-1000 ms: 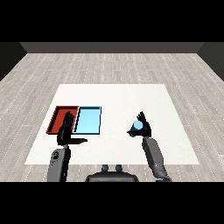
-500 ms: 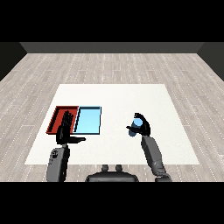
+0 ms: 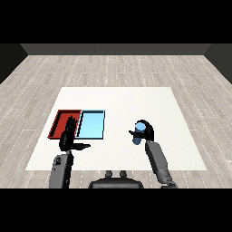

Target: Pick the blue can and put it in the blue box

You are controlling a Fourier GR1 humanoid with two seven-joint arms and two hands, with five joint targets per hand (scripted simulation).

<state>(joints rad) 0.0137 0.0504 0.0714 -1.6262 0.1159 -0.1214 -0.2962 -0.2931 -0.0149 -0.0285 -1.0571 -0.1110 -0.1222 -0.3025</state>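
Curling round the can (image 3: 137,134), the right hand (image 3: 146,131) holds it over the white table (image 3: 136,99), well right of the blue tray (image 3: 91,124). Beside that tray lies the red tray (image 3: 62,118), and the left hand (image 3: 69,138) stands with straight fingers, grasping nothing, over the red one.

My right hand (image 3: 146,132) curls round the blue can (image 3: 138,134) above the white table (image 3: 136,102), well right of the light blue tray (image 3: 91,124) and red tray (image 3: 59,122), while my left hand (image 3: 69,138) rests with straight fingers
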